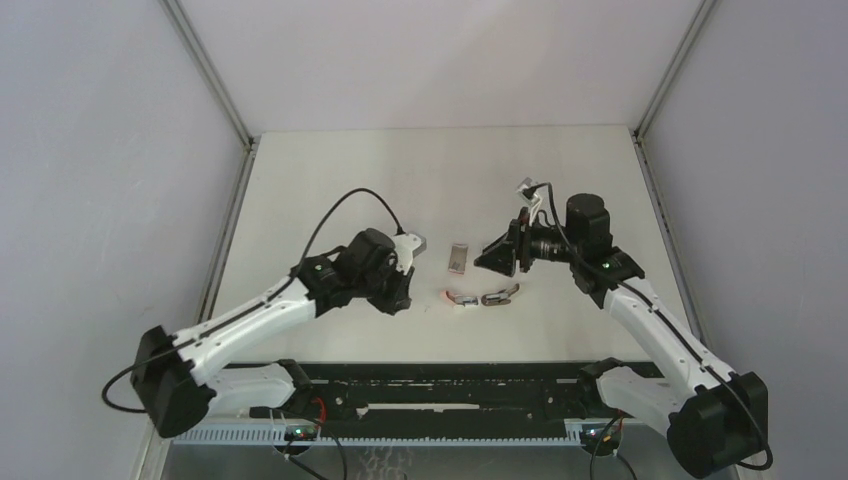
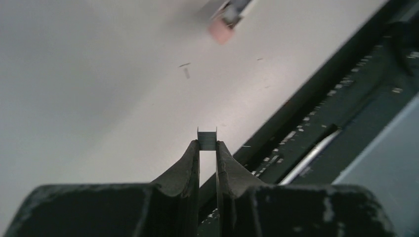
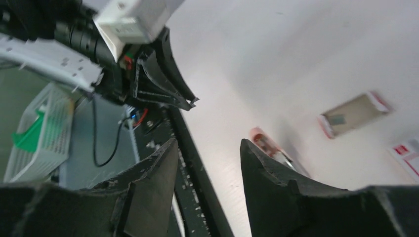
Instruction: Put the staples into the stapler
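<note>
- Silvery staples [image 2: 207, 138] sit pinched between the narrow fingertips of the left gripper [image 2: 207, 146].
- Right gripper [image 3: 208, 144] gapes, holding nothing.
- Pink stapler [image 1: 460, 297] lies on the table [image 1: 400, 180] between both arms.

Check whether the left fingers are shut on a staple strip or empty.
Shut on the staples: the left wrist view shows the left fingers pinching a small silvery strip between their tips.

Staple tray [image 1: 458, 258] behind the stapler [image 1: 457, 297], another tool [image 1: 501, 296] just to its right
</note>
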Robot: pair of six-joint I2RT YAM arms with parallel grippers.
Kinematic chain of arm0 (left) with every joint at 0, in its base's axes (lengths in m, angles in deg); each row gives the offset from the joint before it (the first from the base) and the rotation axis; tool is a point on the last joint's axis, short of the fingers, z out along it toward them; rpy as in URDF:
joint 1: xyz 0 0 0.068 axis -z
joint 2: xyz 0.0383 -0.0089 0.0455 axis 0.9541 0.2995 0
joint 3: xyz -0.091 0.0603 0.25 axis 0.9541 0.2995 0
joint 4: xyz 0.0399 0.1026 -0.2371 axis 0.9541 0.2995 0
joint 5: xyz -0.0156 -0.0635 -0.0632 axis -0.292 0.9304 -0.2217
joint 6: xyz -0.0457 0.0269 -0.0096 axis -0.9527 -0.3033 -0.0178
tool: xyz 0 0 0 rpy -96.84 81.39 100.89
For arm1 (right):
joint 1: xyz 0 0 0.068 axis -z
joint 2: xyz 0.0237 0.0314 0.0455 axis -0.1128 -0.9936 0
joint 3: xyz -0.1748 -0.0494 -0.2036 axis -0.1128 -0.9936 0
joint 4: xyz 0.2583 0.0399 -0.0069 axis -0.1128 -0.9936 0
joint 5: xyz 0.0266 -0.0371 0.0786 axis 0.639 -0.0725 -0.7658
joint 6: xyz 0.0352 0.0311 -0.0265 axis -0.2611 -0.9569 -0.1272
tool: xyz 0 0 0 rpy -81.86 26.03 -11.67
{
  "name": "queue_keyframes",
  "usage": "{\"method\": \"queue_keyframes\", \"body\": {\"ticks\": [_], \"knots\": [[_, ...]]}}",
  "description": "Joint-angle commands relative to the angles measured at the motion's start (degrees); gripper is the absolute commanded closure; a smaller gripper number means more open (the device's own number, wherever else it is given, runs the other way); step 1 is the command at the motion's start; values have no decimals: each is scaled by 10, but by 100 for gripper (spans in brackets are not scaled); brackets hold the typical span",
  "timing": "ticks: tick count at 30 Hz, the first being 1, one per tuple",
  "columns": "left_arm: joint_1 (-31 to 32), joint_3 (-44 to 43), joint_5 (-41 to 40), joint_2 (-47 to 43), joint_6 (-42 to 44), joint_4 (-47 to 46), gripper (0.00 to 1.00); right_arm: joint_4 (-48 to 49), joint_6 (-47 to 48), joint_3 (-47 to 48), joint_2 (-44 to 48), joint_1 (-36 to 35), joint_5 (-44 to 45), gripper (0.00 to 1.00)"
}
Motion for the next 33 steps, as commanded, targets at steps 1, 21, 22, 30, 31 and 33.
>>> {"method": "queue_keyframes", "body": {"ticks": [1, 21, 22, 30, 31, 33], "knots": [[-2, -46, 186, -76, 59, -37, 85, 38, 8, 1, 20, -40, -93, 50], [-2, -60, 375, -129, 46, -71, 86, 129, -47, 10, -44, -209, -126, 46], [-2, -60, 376, -128, 45, -72, 87, 127, -46, 13, -48, -213, -128, 47], [-2, -63, 385, -126, 38, -78, 87, 114, -32, 26, -63, -231, -130, 54], [-2, -62, 387, -126, 36, -80, 87, 116, -32, 26, -64, -231, -131, 55], [-2, -61, 389, -125, 32, -83, 87, 120, -34, 26, -65, -233, -131, 57]]}}
